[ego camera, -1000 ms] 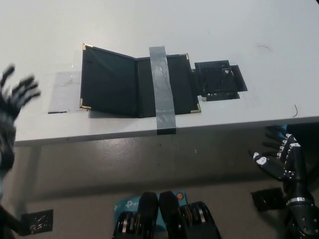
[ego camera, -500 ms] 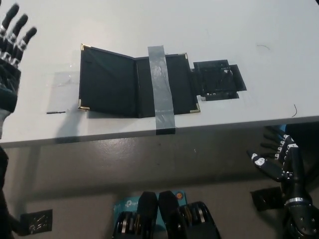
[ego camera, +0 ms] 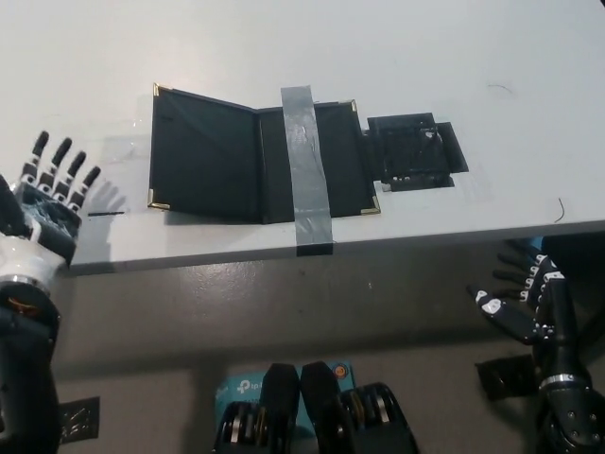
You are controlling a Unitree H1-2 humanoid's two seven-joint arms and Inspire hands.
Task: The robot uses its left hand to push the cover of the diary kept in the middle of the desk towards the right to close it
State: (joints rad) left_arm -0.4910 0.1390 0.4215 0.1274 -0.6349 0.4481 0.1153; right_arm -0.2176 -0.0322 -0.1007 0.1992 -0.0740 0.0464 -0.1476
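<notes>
A black diary (ego camera: 255, 156) with gold corners lies open in the middle of the white desk (ego camera: 378, 47). Its left cover (ego camera: 203, 151) is raised slightly off the desk. A strip of grey tape (ego camera: 307, 170) holds the right half down. My left hand (ego camera: 47, 199) is over the desk's front left edge, well left of the cover, fingers spread and holding nothing. My black right hand (ego camera: 529, 298) rests below the desk's front edge at the lower right, fingers apart and empty.
A black patch (ego camera: 416, 151) is taped to the desk just right of the diary. Clear tape (ego camera: 123, 151) lies left of the cover. The desk's front edge runs across the picture's middle, grey floor below it.
My left hand rose to the far upper left half a second ago, then came down and nearer to the desk's front left edge. The diary and right hand have not moved.
</notes>
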